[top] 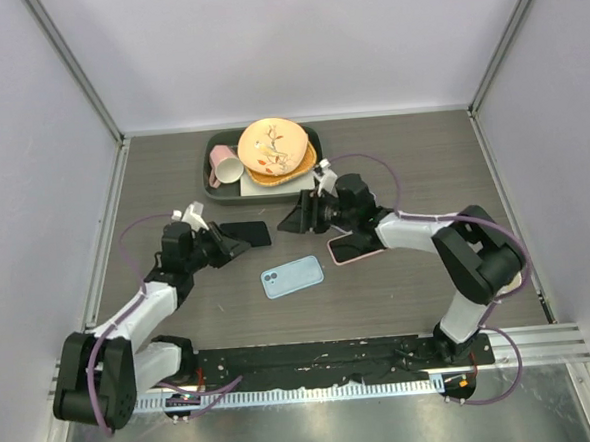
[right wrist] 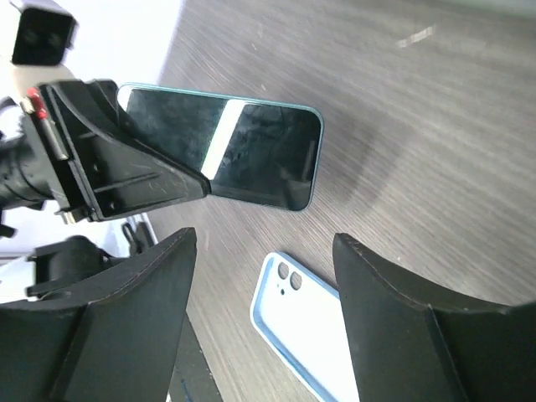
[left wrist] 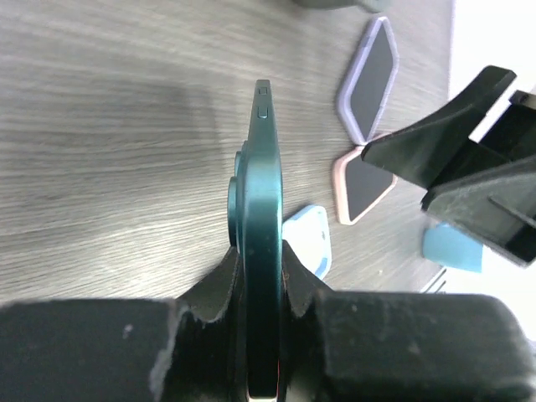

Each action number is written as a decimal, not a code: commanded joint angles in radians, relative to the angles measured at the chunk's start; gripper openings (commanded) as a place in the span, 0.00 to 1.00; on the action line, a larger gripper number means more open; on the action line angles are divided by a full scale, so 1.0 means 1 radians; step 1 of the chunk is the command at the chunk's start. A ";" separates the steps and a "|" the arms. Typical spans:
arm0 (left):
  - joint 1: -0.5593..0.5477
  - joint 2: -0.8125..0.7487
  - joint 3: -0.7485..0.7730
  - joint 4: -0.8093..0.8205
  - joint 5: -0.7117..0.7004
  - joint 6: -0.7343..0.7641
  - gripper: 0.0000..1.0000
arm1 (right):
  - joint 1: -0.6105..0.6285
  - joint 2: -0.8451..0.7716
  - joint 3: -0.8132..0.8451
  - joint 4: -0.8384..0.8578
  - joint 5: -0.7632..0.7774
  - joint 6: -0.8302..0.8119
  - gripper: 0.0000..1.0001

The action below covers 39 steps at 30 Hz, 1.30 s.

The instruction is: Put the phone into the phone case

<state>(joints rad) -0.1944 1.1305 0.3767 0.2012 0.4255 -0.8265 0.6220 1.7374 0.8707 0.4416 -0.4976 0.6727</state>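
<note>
Near the phone case (top: 292,277), left tool (top: 238,244) grips the phone (left wrist: 266,209), right tool (right wrist: 264,237) gapes; tray (top: 210,178) holds plates (top: 273,147).

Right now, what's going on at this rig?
The left gripper is shut on the dark green phone, pinching its front and back faces at one end. The right gripper is open just beside it, holding nothing. The light blue phone case lies empty on the table between the arms, so the phone is not in it yet.
</note>
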 commanded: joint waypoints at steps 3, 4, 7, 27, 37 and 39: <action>0.000 -0.167 0.050 0.162 0.159 -0.040 0.00 | -0.100 -0.131 -0.067 0.140 -0.150 0.067 0.72; 0.000 -0.181 0.048 0.202 0.171 -0.054 0.00 | -0.105 -0.137 -0.071 0.144 -0.162 0.071 0.72; -0.010 -0.207 0.056 0.259 0.229 -0.092 0.00 | -0.110 -0.153 -0.075 0.169 -0.188 0.094 0.68; -0.105 -0.115 0.100 0.372 0.248 -0.138 0.00 | -0.076 0.002 -0.098 0.744 -0.358 0.462 0.43; -0.112 -0.094 0.088 0.403 0.243 -0.151 0.02 | -0.071 0.008 -0.090 0.787 -0.397 0.490 0.01; -0.112 -0.094 0.091 0.394 0.243 -0.145 0.06 | -0.071 0.004 -0.087 0.787 -0.398 0.490 0.01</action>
<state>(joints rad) -0.2905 1.0260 0.4355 0.5320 0.7025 -1.0237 0.5114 1.7500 0.7589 1.1934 -0.8772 1.1648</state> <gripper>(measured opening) 0.140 0.088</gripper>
